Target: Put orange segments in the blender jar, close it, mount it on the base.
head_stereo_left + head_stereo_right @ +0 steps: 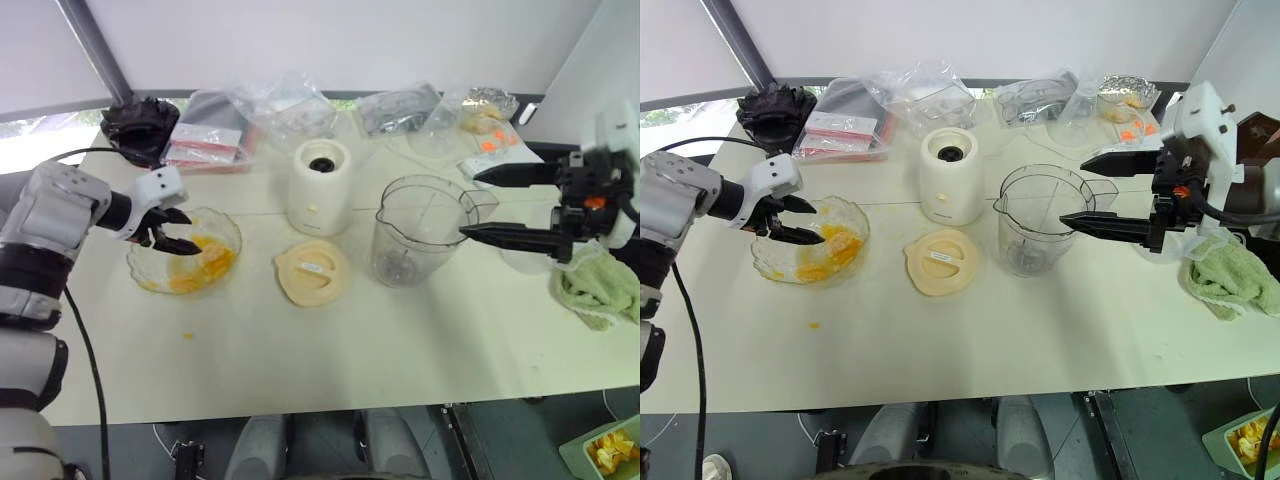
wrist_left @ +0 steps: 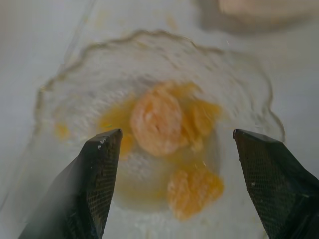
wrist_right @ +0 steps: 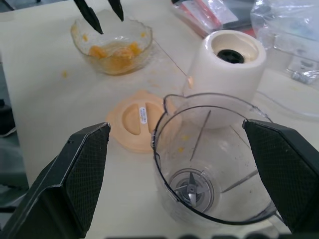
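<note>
Head cam: left gripper (image 1: 178,229) hung w/ jaws spread over the glass bowl (image 1: 225,228) holding the orange segments (image 1: 200,266), while the right gripper (image 1: 480,205) sat wide open and empty just beside the blender jar (image 1: 420,232), which stood upright on the table (image 1: 300,350) btw the base (image 1: 320,186) and a green cloth (image 1: 602,288), flat lid (image 1: 313,271) in front of the base. Left wrist cam: both fingers (image 2: 94,184) were apart above the segments, not touching any. Right wrist cam: fingers (image 3: 75,174) were open short of the jar, not around it, blades (image 3: 192,188) visible at its bottom, no fruit inside.
</note>
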Available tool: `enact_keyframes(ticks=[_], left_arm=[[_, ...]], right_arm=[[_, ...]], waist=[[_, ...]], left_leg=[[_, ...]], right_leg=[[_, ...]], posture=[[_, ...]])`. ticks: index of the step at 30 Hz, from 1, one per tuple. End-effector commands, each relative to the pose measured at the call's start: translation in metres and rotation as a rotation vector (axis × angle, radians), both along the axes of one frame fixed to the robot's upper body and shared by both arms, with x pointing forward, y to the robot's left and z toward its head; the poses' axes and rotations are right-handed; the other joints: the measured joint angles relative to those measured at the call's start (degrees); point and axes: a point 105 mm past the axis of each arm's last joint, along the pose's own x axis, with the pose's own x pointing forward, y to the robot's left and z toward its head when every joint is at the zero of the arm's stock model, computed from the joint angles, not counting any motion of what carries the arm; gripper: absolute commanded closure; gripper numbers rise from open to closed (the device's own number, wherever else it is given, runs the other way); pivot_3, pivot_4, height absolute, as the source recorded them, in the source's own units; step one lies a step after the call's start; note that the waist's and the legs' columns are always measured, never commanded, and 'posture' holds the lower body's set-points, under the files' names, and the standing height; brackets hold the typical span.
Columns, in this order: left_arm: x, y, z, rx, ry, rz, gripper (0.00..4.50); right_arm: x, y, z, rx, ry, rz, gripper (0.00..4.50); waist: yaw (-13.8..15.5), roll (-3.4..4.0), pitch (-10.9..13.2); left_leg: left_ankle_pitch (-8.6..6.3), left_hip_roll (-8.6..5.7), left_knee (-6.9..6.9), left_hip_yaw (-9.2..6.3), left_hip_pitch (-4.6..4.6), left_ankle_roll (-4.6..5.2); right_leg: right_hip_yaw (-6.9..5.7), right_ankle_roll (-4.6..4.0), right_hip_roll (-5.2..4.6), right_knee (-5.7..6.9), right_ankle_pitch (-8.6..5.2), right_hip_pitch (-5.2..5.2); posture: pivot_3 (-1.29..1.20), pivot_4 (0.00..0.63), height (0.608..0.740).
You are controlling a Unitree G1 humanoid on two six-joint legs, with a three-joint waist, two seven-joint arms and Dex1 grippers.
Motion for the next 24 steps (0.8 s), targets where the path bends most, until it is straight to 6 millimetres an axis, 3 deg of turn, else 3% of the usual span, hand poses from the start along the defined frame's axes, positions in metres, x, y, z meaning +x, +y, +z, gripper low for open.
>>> enact_keyframes(ticks=[1, 11, 24], left_arm=[[0.005, 0.002, -0.005, 0.079, 0.006, -0.031, 0.8], [0.035, -0.009, -0.023, 0.108, -0.047, 0.038, 0.8], [0.042, -0.014, -0.05, 0.127, -0.005, 0.102, 0.8]], right_arm=[[0.0, 0.003, 0.013, -0.015, -0.024, 0.018, 0.05], [0.002, 0.007, 0.017, -0.028, -0.031, 0.016, 0.05], [0.0, 0.009, 0.02, -0.026, -0.054, -0.015, 0.05]], waist=[[0.01, 0.01, 0.01], [0.18, -0.08, 0.06], [0.12, -0.09, 0.06]], left_leg=[[0.0, 0.01, 0.03, 0.0, 0.0, 0.0], [-0.01, -0.02, 0.1, -0.06, -0.07, 0.02], [-0.01, -0.03, 0.14, -0.07, -0.07, 0.02]], right_leg=[[0.0, -0.01, 0.0, 0.01, -0.01, 0.0], [-0.01, 0.08, -0.05, 0.03, 0.02, 0.0], [-0.02, 0.09, -0.04, 0.15, 0.02, -0.03]], posture=[[0.0, 0.15, 0.74], [0.0, 0.15, 0.74], [0.0, 0.15, 0.74]])
